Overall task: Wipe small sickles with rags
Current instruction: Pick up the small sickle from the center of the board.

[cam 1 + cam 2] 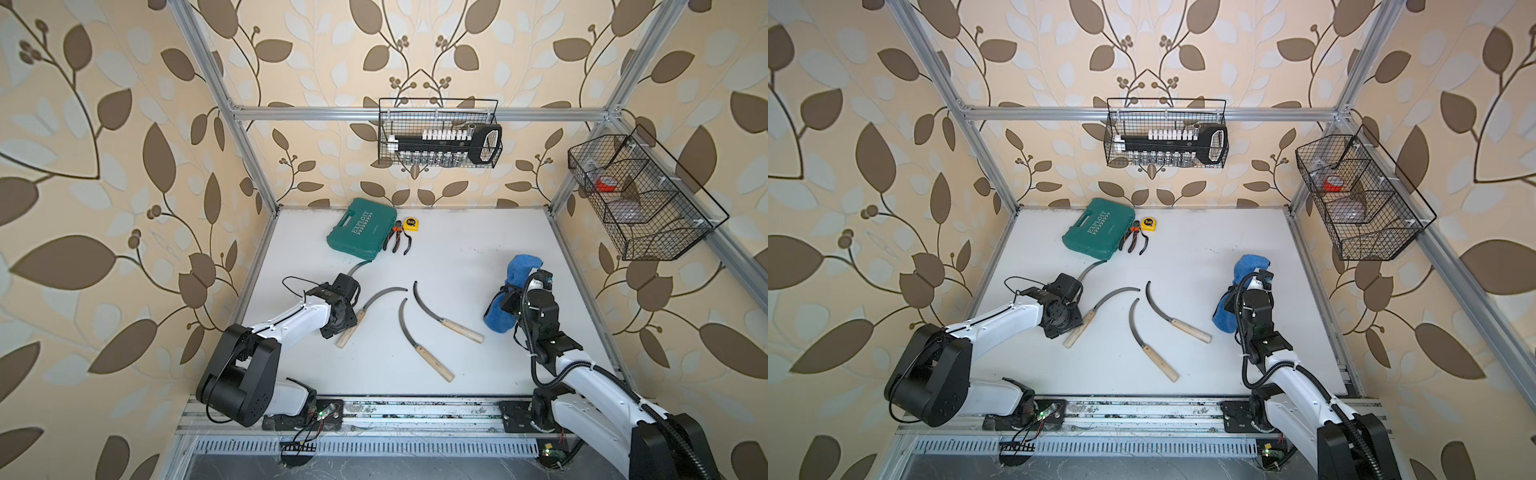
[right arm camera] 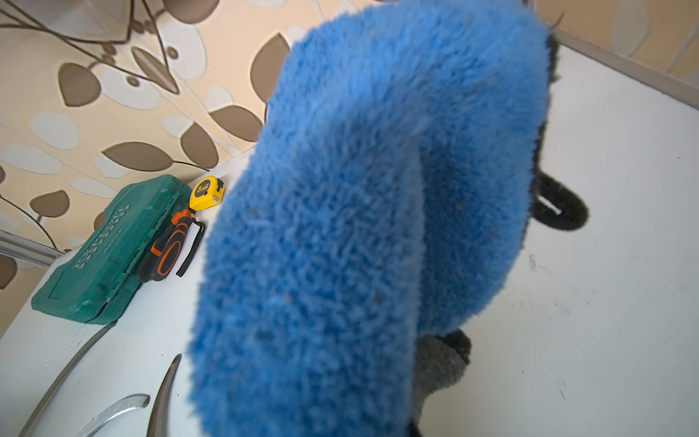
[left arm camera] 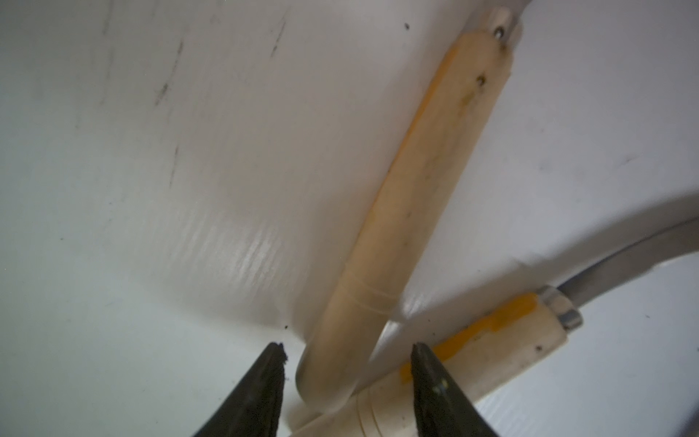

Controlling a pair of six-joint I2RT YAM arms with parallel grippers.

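Blue fluffy microfibre cloth [image 1: 498, 318] logged in the grip of the right tool [image 1: 506, 300]: clamped tight, draped over it, held up over the right side of the white counter [image 1: 457, 257]. In the right wrist view, noted the cloth filling most of the frame and hiding the fingers. Counted four small sickles with thin curved dark grey blades and pale round wooden handles, all lying on the counter. Found the first sickle [image 1: 356, 267] mostly under the left arm, blade tip close to the teal plastic tool case [image 1: 360, 228]. Found the second sickle [image 1: 376, 300] just beside it, with the third sickle [image 1: 417, 338] and fourth sickle [image 1: 442, 318] mid-counter, apart from each other and from the cloth. Confirmed in the left wrist view an upper handle [image 3: 408, 196] crossing over a lower handle [image 3: 491, 340]. Checked the left tool [image 3: 346, 350]: partly spread, black fingers [image 3: 264, 389] straddling the butt end of the upper handle, gap on each side, nothing gripped. Recorded orange-and-black pliers [image 1: 398, 239] and yellow tape measure [image 1: 410, 224] beside the case at the far edge.
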